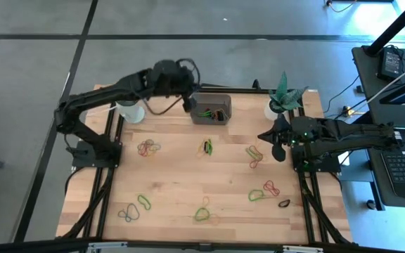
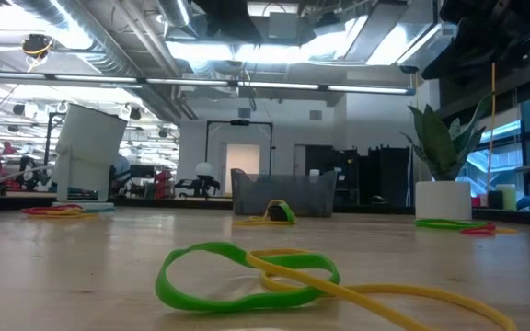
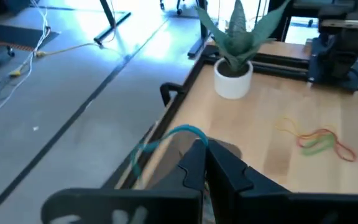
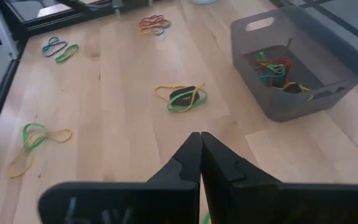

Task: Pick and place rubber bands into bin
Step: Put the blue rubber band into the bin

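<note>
The grey bin (image 1: 211, 109) stands at the table's far middle with several coloured rubber bands (image 4: 277, 68) inside. More rubber bands lie in loose clusters on the wood (image 1: 148, 147) (image 1: 207, 147) (image 1: 254, 154) (image 1: 202, 212). My left gripper (image 1: 188, 100) hovers at the bin's left end, shut on a teal-blue rubber band (image 3: 163, 138). My right gripper (image 1: 276, 140) stays at the table's right side, shut and holding nothing (image 4: 201, 140), above the wood. My left gripper pinches the teal-blue rubber band between its two fingertips at one end of the loop (image 3: 190, 131). The fingers come from the table's left, slanting down. The rest of the loop arcs out sideways from the tips, clear of the table.
A white cup (image 1: 131, 111) stands just left of the bin. A white pot with a green plant (image 1: 281, 102) stands right of it. A green and a yellow band (image 2: 247, 276) lie near the front edge. Black frame rails run along the table's left and right sides.
</note>
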